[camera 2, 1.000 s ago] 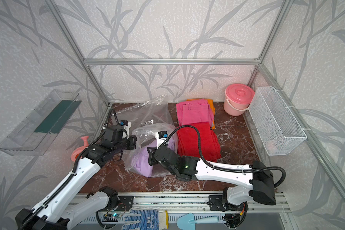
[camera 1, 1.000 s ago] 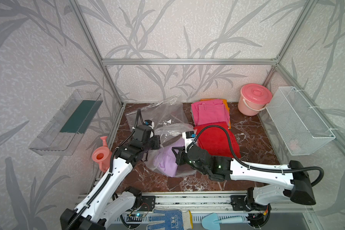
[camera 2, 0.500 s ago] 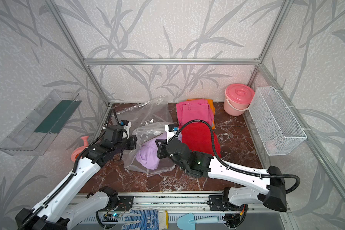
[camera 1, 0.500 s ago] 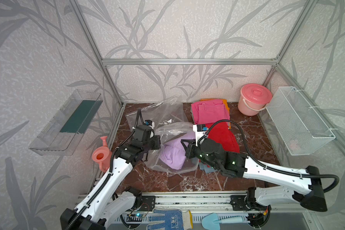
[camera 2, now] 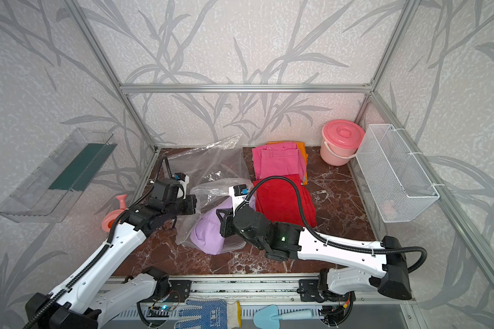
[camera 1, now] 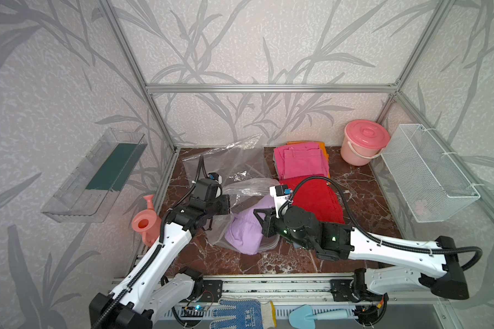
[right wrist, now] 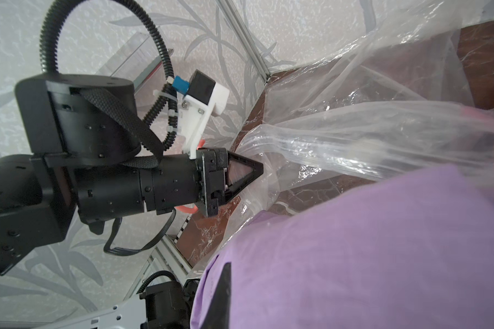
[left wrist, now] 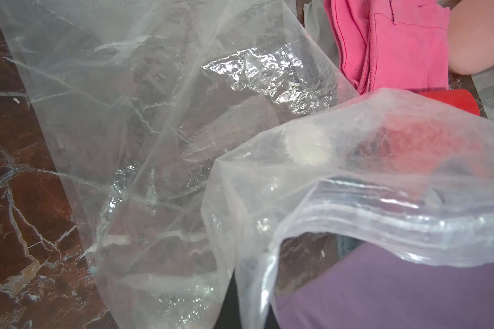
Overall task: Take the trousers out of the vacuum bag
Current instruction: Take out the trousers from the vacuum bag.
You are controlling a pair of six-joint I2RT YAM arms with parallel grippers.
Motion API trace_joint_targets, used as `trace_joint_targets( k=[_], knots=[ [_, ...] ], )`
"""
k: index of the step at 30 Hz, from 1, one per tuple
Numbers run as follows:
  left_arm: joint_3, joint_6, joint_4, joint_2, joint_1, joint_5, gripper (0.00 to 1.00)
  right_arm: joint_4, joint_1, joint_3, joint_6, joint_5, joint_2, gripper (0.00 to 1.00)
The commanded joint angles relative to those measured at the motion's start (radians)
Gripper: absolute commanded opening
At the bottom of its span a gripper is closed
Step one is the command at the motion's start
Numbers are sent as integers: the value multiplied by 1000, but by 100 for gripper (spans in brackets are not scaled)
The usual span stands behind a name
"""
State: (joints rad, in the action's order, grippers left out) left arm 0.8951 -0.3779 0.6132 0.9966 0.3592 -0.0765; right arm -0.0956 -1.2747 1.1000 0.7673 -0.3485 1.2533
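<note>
The clear vacuum bag (camera 1: pixel 231 168) lies crumpled at the back left of the marble floor. My left gripper (camera 1: pixel 225 204) is shut on the bag's zip edge (left wrist: pixel 382 216) and holds the mouth up. The white valve disc (left wrist: pixel 308 148) shows through the plastic. Lilac trousers (camera 1: pixel 244 230) bulge out of the bag's mouth, and my right gripper (camera 1: pixel 259 220) is shut on them. One dark finger (right wrist: pixel 223 296) presses into the lilac cloth (right wrist: pixel 368 242). Hot pink trousers (camera 1: pixel 303 162) lie on orange ones (camera 1: pixel 324 148), with red trousers (camera 1: pixel 317 196) in front.
A pink lidded bucket (camera 1: pixel 364 142) stands at the back right beside a white wire basket (camera 1: pixel 428 176) on the right wall. A pink watering can (camera 1: pixel 146 225) sits at the left edge, below a clear wall tray (camera 1: pixel 97 173). A dotted glove (camera 1: pixel 240 313) and a blue trowel (camera 1: pixel 311 314) lie on the front rail.
My right gripper lifted the lilac trousers up and back, then came down toward the front again; the cloth now hangs farther out of the bag's mouth. The left arm has stayed put.
</note>
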Motion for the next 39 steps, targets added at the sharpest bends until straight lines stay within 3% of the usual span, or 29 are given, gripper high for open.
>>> trace_joint_targets(
  k=[1,8,15,25,39],
  knots=[
    [16,3,5,-4,-3,15,0,77,9,132,-83,6,-47,1],
    [15,7,8,6,-2,35,0,47,117,229,-123,113,-98,1],
    [20,5,12,40,-2,46,0,17,154,343,-193,174,-110,1],
    [29,7,27,79,-3,55,0,-33,333,345,-162,233,-197,1],
    [27,0,31,62,-3,78,0,-201,775,248,-76,368,-270,1]
  ],
)
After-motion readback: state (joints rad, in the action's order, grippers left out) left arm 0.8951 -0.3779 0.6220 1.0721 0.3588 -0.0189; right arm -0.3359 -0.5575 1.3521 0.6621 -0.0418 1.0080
